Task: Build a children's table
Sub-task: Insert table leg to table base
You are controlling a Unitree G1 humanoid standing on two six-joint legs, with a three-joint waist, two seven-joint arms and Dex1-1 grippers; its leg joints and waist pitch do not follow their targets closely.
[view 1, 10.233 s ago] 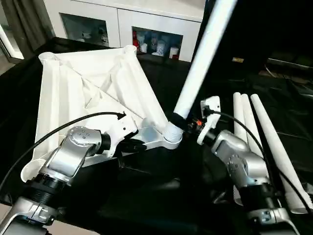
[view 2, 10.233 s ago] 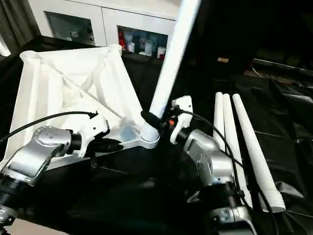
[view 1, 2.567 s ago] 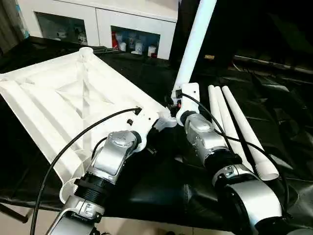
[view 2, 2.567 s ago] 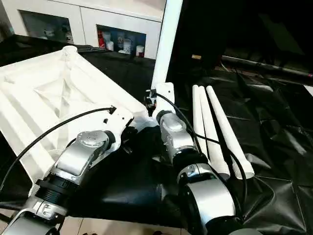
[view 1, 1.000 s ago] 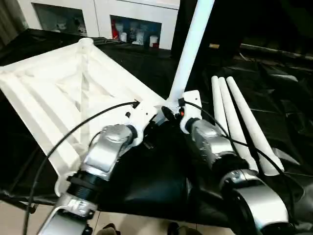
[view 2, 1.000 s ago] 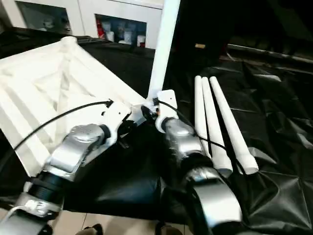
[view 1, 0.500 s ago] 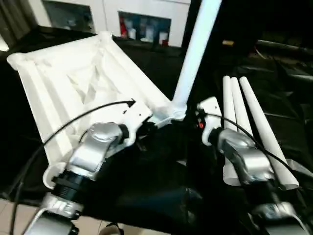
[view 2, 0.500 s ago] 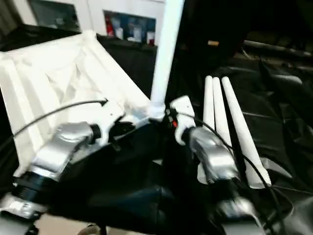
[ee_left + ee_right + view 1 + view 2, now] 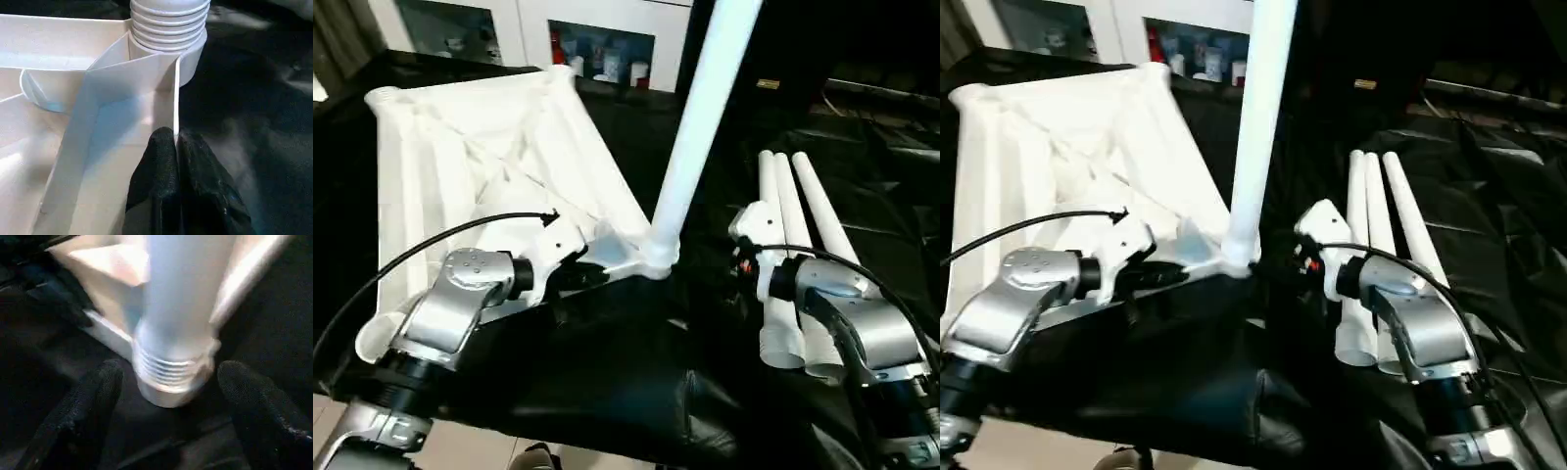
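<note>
The top (image 9: 480,166) lies underside up on black sheeting (image 9: 607,382), tilted, its far corners toward the cabinet (image 9: 519,29). The left gripper (image 9: 175,147) is clamped on a thin upright rib at the top's near edge, just left of the near-right corner socket (image 9: 188,63); the left forearm reaches in low from the near-left. A leg (image 9: 690,137) stands in that socket, leaning slightly away, its threaded collar seated at the socket mouth. Bare sheeting lies open in front of the socket. The right gripper (image 9: 166,396) is spread wide, holding nothing, one finger (image 9: 93,396) either side of the collar and clear of it. Right of the leg, three spare legs (image 9: 793,225) lie side by side, beside the right forearm.
</note>
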